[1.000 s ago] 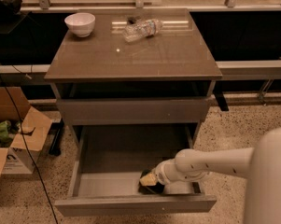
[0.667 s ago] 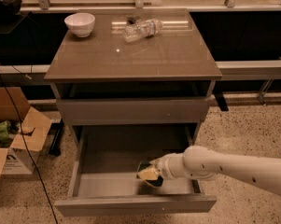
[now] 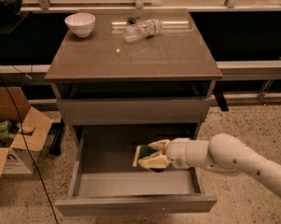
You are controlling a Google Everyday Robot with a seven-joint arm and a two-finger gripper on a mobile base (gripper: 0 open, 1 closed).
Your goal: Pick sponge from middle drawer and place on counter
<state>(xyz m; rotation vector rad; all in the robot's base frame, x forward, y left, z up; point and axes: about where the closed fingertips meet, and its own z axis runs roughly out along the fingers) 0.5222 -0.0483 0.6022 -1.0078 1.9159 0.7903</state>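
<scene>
— How do the jaws stand?

— The gripper [image 3: 144, 155] is clenched on the sponge [image 3: 148, 151]. One pale jaw lies over the dark green pad and the other under it, parted only by the pad's thickness, and its lighter edge pokes out to the left.

— Where is that, taking the middle drawer [image 3: 130, 185] as the mark?

— Inside it, right of its centre and about midway between its front panel and its back. The drawer is pulled fully out. The white arm [image 3: 233, 160] reaches in over the drawer's right wall. A dark shadow lies on the drawer floor under the gripper. The sponge is clear of that floor.

— What differs from a moment ago?

— The grip is the same. The gripper and sponge were close behind the drawer's front panel, and now they sit higher in the view and farther from that panel.

— And beyond the drawer?

— A cardboard box [image 3: 14, 139] stands on the floor off the drawer's left side. Directly above the drawer is the closed upper drawer front [image 3: 133, 111], and over that the counter [image 3: 130, 55]. A clear bottle [image 3: 142, 29] lies on its side towards the counter's back, above the drawer's middle. A white bowl [image 3: 80, 24] sits at the back left corner.
</scene>
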